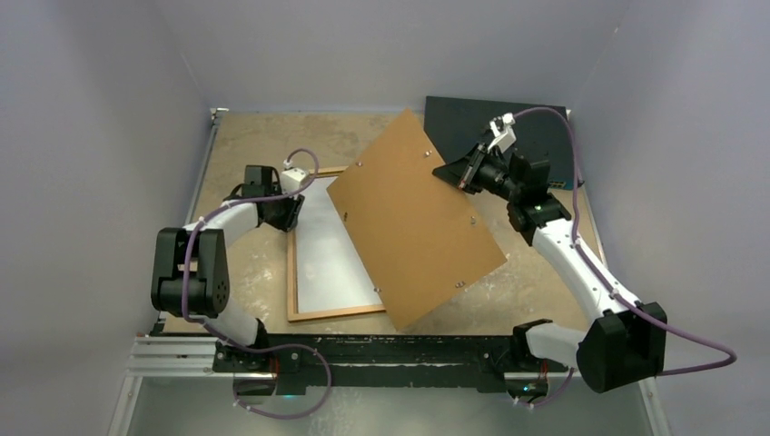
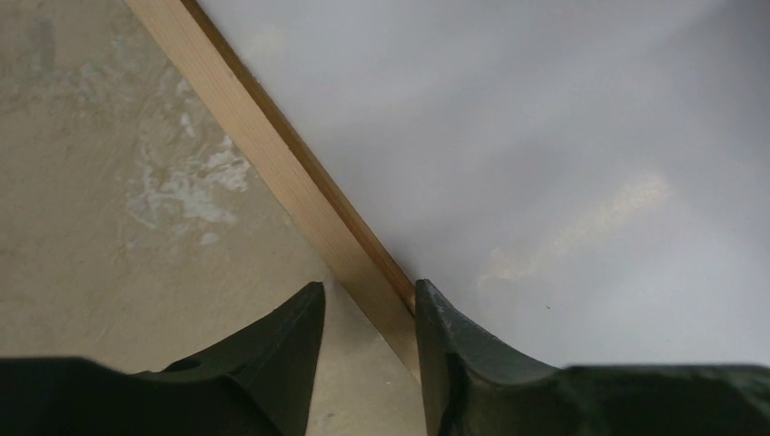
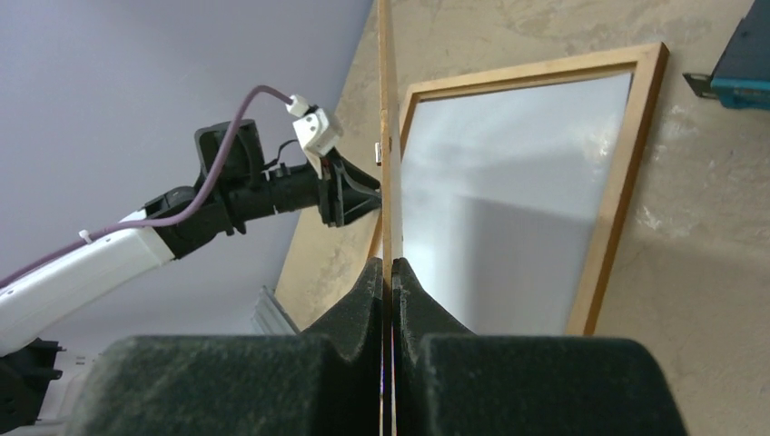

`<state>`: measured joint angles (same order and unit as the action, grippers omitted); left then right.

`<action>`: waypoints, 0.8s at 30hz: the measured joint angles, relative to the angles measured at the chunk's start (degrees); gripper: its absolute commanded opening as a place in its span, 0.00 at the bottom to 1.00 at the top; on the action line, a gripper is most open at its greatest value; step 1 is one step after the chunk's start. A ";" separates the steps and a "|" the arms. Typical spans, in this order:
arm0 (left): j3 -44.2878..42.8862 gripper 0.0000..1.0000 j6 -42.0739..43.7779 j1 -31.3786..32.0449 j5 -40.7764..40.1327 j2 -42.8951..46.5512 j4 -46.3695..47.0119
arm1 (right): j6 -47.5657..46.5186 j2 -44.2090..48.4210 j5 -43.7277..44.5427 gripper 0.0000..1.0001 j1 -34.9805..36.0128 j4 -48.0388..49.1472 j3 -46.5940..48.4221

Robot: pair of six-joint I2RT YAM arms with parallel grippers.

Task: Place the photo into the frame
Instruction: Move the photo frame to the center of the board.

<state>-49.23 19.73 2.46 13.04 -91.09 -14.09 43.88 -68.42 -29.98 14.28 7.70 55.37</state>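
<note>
The orange-brown wooden frame (image 1: 336, 313) lies flat on the table. A plain white surface (image 1: 327, 254) fills its opening and looks like the photo's white back; no printed side shows. My right gripper (image 1: 457, 174) is shut on the right edge of the brown backing board (image 1: 418, 218) and holds it tilted above the frame's right part. In the right wrist view the board (image 3: 385, 136) runs edge-on between the closed fingers (image 3: 390, 268). My left gripper (image 2: 365, 295) is open and straddles the frame's left rail (image 2: 263, 136), with one finger on the white surface (image 2: 545, 136).
A dark flat electronics box (image 1: 472, 118) lies at the back right behind the board; its corner shows in the right wrist view (image 3: 745, 54). Grey walls close in on the left, back and right. An aluminium rail (image 1: 182, 350) runs along the table's near edge.
</note>
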 measured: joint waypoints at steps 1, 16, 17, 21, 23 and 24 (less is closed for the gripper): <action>-0.13 0.52 0.17 -0.81 -0.02 0.00 -0.17 | 0.70 0.00 0.07 0.00 0.00 0.74 -0.98; -14.32 0.88 -1.38 -3.45 7.34 10.82 -12.20 | 18.84 -7.34 2.27 0.00 0.39 24.90 -7.72; -14.73 0.88 -1.40 -3.45 7.93 11.50 -12.61 | 19.82 -8.46 2.38 0.00 0.52 26.36 -7.72; -14.56 0.87 -2.25 -3.34 9.79 13.55 -15.06 | 22.97 -12.46 3.39 0.00 1.05 30.45 -7.30; -13.35 0.86 -2.82 -2.99 9.99 14.14 -15.45 | 24.22 -14.21 3.56 0.00 1.14 32.20 -6.56; -12.46 0.86 -3.26 -2.45 9.90 14.49 -15.61 | 24.83 -15.19 3.63 0.00 1.16 33.27 -6.10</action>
<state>-61.69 16.47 0.01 22.94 -76.60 -29.69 68.71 -83.61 -26.35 15.44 40.97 49.28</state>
